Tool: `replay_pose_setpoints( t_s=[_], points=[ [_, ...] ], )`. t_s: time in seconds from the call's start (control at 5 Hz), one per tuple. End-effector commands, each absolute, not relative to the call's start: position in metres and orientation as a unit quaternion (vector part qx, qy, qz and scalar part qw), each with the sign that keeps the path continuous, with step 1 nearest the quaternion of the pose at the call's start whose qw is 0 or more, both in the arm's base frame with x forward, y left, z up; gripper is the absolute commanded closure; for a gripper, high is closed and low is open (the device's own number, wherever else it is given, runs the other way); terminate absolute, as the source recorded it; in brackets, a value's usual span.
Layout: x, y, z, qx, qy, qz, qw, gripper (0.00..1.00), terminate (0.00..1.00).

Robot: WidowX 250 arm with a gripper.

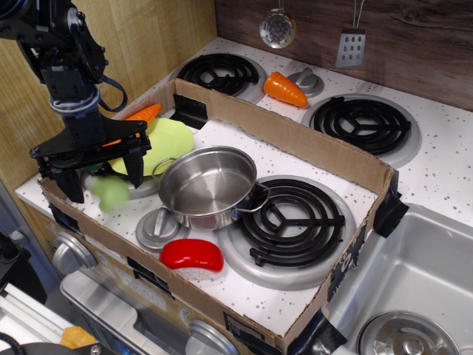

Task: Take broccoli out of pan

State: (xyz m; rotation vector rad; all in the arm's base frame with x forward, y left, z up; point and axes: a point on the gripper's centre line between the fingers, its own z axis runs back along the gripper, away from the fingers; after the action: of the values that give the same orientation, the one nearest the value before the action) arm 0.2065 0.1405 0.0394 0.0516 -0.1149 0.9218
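Observation:
The pale-green broccoli (111,193) is outside the pan, at the front left corner of the stove just inside the cardboard wall. It looks blurred and hangs just below my fingertips. My gripper (104,177) is right above it, jaws spread, with no visible hold on it. The shiny steel pan (209,186) stands empty to the right of the gripper, partly on the front right burner.
A yellow-green plate (168,139) and an orange carrot (142,114) lie behind the gripper. A cardboard wall (295,140) rings the front burners. A red-and-white toy (192,256) and a knob (159,226) sit in front of the pan. Another carrot (284,89) lies at the back; a sink (421,281) is at the right.

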Motion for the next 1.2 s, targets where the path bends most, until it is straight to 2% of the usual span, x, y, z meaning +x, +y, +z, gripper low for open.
replay_pose_setpoints(
  t_s=[0.0, 0.4, 0.6, 0.8, 1.0],
  points=[
    [0.214, 0.146, 0.054, 0.035, -0.069, 0.435, 0.897, 0.00, 0.00],
    [0.213, 0.145, 0.077, 0.057, -0.058, 0.432, 0.898, 0.00, 0.00],
    [0.218, 0.146, 0.087, 0.039, -0.076, 0.416, 0.906, 0.00, 0.00],
    [0.232, 0.146, 0.096, 0.010, -0.114, 0.355, 0.928, 0.00, 0.00],
    [0.257, 0.142, 0.098, 0.028, -0.212, 0.238, 0.947, 0.00, 0.00]
  ],
)
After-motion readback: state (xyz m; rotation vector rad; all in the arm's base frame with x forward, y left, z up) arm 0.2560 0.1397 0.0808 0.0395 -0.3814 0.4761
